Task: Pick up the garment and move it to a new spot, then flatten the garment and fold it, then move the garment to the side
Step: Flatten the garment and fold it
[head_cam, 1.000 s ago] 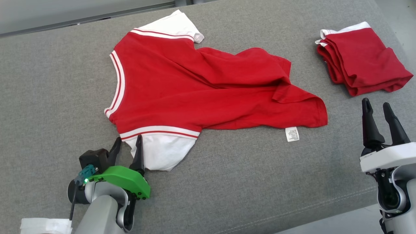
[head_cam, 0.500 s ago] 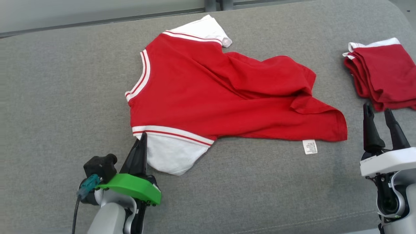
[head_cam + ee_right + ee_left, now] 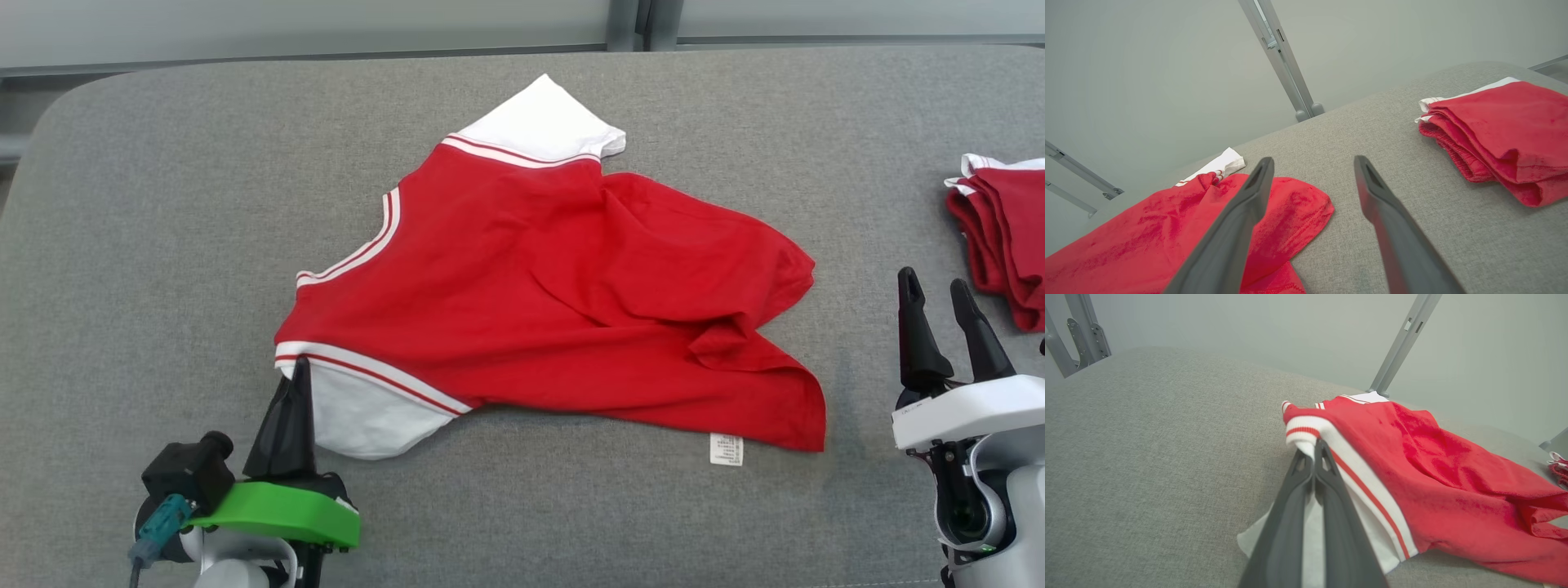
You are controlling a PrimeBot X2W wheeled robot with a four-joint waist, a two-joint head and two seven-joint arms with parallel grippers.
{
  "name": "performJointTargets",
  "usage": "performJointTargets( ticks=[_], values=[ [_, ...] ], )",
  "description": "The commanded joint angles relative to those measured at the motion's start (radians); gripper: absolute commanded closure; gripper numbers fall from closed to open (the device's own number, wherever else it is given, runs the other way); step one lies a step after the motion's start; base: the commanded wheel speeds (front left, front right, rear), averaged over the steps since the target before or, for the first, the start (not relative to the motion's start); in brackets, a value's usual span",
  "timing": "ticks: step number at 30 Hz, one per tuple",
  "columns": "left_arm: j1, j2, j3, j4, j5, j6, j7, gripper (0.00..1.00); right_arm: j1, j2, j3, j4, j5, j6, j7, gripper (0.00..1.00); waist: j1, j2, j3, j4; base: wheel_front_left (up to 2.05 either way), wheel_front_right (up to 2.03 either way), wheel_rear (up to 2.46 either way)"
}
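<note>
A red T-shirt point(image 3: 563, 294) with white sleeves and striped trim lies crumpled across the middle of the grey padded table point(image 3: 163, 204). My left gripper point(image 3: 300, 367) is shut on the near white sleeve point(image 3: 359, 412); in the left wrist view the gripper point(image 3: 1315, 447) pinches the sleeve point(image 3: 1331, 465) at the striped shoulder seam, lifting it slightly. The shirt's hem with a white label point(image 3: 726, 449) trails to the right. My right gripper point(image 3: 933, 284) stands open at the right, apart from the shirt point(image 3: 1167, 232), with nothing between its fingers.
A folded red garment point(image 3: 1004, 233) with white trim lies at the right edge, also in the right wrist view point(image 3: 1502, 134). Grey metal frame posts point(image 3: 1400, 343) stand behind the table. Bare grey cushion stretches to the left and along the front.
The head camera has turned, shifting the whole picture. My left gripper went from open around the sleeve to shut on it, and the shirt has been pulled and rotated. The right gripper stays open.
</note>
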Motion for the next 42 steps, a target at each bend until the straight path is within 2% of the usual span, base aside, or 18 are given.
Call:
performJointTargets(
  ticks=[1,6,12,13,14,15,16,22,30,38,39,41,42],
  values=[
    [0.024,0.009,0.007,-0.018,-0.012,0.009,0.009,1.00,-0.002,-0.004,-0.005,0.006,-0.010,0.000,0.000,0.00,0.0000,0.0001,0.002,-0.007,0.00,0.00,0.00],
    [0.034,0.038,0.061,0.004,-0.035,0.049,0.040,1.00,-0.008,-0.003,-0.003,0.027,-0.019,0.000,0.014,0.00,0.0000,0.0001,0.004,-0.037,0.00,0.00,0.00],
    [-0.005,0.037,0.081,0.112,-0.053,0.042,0.026,1.00,-0.020,-0.024,0.024,0.045,-0.036,0.000,0.047,0.00,0.0000,0.0001,0.006,-0.060,0.00,0.00,0.00],
    [-0.013,0.034,0.081,0.133,-0.051,0.041,0.019,0.86,-0.023,-0.029,0.029,0.045,-0.040,0.000,0.051,0.00,0.0000,0.0001,0.005,-0.061,0.00,0.00,0.00],
    [-0.019,0.032,0.082,0.153,-0.048,0.041,0.013,0.65,-0.028,-0.031,0.037,0.045,-0.041,0.000,0.056,0.00,0.0000,0.0001,0.004,-0.062,0.00,0.00,0.00],
    [-0.026,0.029,0.085,0.172,-0.047,0.040,0.006,0.40,-0.031,-0.034,0.048,0.046,-0.043,0.000,0.062,0.00,0.0000,0.0001,0.002,-0.061,0.00,0.00,0.00],
    [-0.033,0.026,0.090,0.187,-0.044,0.041,0.000,0.00,-0.033,-0.038,0.064,0.044,-0.044,0.000,0.070,0.00,0.0000,0.0001,0.001,-0.060,0.00,0.00,0.00],
    [-0.051,0.019,0.105,0.200,-0.008,0.031,-0.020,0.00,-0.043,-0.062,0.179,0.030,-0.033,0.000,0.109,0.00,0.0000,0.0001,-0.017,-0.029,0.00,0.00,0.00],
    [-0.008,-0.014,0.130,0.078,0.054,0.019,-0.019,0.00,-0.050,-0.094,0.355,0.073,-0.014,0.000,0.173,0.00,0.0000,0.0001,-0.034,0.048,0.00,0.00,0.00],
    [0.014,-0.042,0.102,0.004,0.072,0.005,-0.019,0.00,-0.119,-0.105,0.337,0.243,-0.044,0.000,0.167,0.00,0.0000,0.0001,-0.015,0.130,0.00,0.00,0.00],
    [0.013,-0.043,0.099,-0.002,0.073,0.004,-0.019,0.00,-0.135,-0.106,0.330,0.266,-0.044,0.000,0.164,0.48,0.0000,0.0001,-0.010,0.139,0.00,0.00,0.00],
    [0.009,-0.045,0.093,-0.009,0.072,0.004,-0.019,0.00,-0.167,-0.111,0.313,0.315,-0.035,0.000,0.173,0.73,0.0000,0.0001,-0.001,0.157,0.00,0.00,0.00],
    [0.008,-0.047,0.089,-0.012,0.072,0.003,-0.019,0.00,-0.184,-0.117,0.309,0.340,-0.039,0.000,0.176,0.81,0.0000,0.0001,0.003,0.165,0.00,0.00,0.00]
  ],
)
